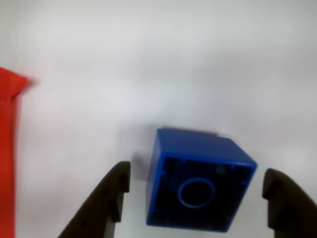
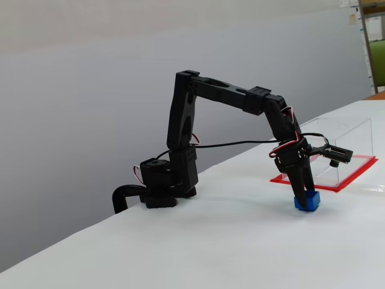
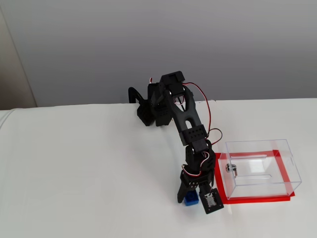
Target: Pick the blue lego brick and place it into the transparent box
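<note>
Wrist view — blue lego brick (image 1: 198, 181) between gripper (image 1: 195, 188) fingers

Wrist view: gripper (image 1: 195, 186) fingers cut off at six o'clock; blurred.
Transparent box (image 1: 7, 153): cropped at nine o'clock.

1. Bare white table (image 3: 89, 173) left of gripper (image 3: 190, 201) in a fixed view: unobstructed.
2. Transparent box (image 3: 260, 168) just right: upright walls block sideways passage.
3. Box top open.
</note>
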{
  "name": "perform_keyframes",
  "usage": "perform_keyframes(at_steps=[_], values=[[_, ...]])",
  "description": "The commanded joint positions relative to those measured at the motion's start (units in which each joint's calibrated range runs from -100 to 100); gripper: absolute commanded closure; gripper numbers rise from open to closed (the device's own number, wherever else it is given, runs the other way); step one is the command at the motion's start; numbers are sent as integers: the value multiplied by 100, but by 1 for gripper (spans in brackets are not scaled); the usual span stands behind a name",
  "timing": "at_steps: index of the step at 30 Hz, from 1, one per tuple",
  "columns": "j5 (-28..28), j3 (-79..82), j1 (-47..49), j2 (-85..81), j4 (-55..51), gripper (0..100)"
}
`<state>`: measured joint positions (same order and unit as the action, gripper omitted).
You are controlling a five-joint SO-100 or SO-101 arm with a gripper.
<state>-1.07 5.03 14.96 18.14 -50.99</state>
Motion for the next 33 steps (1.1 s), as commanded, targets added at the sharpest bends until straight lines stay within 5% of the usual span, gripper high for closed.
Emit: perform_keyframes(at_steps=[1, 9, 15, 33], values=[[-75, -340, 2, 6, 68, 71], [-75, -413, 2, 116, 59, 71], [-80, -422, 2, 116, 85, 86], [-49, -937, 68, -367, 216, 86]])
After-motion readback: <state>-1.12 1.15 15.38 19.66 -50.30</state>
